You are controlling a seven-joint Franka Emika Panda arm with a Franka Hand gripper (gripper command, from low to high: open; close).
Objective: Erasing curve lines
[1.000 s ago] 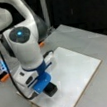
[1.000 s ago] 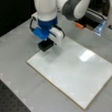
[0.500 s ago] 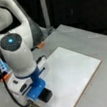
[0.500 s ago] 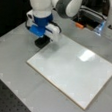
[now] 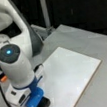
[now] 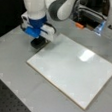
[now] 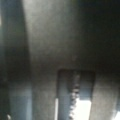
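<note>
where the grey bench [image 6: 12,76] meets a black backdrop, the white board [image 6: 75,72] lies flat and looks blank; no curve lines show. the claw [image 6: 39,42] presses a dark block [image 6: 37,43] at its corner, seemingly clamped.

Grey table [image 6: 15,69] carries white board [image 6: 75,69]; black eraser block [image 6: 39,43] at board's corner

Both front views looked down from opposite sides on the flat white rectangular board [image 5: 70,74] [image 6: 72,72], while my wrist view stared closely downward.
</note>
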